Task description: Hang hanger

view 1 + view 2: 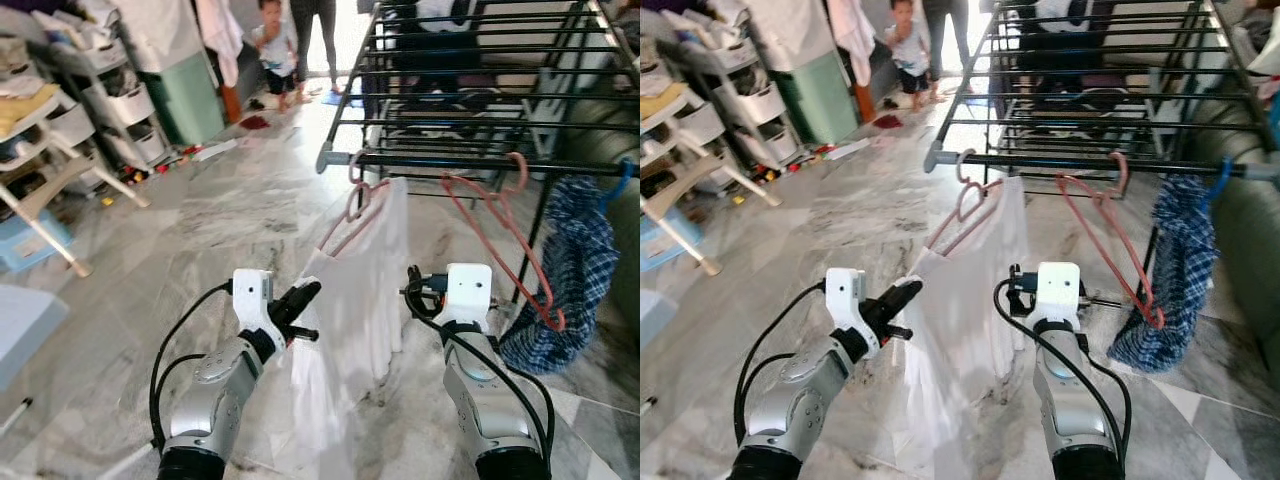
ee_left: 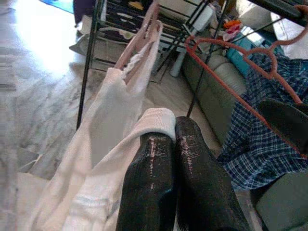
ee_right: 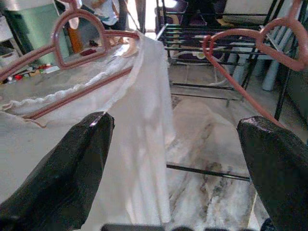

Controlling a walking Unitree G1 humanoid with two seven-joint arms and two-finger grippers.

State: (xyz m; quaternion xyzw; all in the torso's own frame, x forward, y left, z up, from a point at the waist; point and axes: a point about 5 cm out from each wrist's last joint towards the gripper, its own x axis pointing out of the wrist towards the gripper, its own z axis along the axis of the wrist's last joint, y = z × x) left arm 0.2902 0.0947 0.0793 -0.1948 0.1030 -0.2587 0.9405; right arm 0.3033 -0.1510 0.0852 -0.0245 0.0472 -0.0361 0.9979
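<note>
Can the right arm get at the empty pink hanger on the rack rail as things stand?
Probably yes. The right gripper has its jaws open, and the empty hanger hangs from the rail just ahead and to its right. Nothing sits between them; the white shirt is off to its left.

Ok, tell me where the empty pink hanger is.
In the left eye view, the empty pink hanger hangs from the rack's front bar, between the white garment and the blue plaid cloth.

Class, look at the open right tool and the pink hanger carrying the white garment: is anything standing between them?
Nothing visible does. The right tool is open beside the white garment, which hangs from the pink hanger already hooked on the rack rail. The empty hanger hangs off to its right.
</note>
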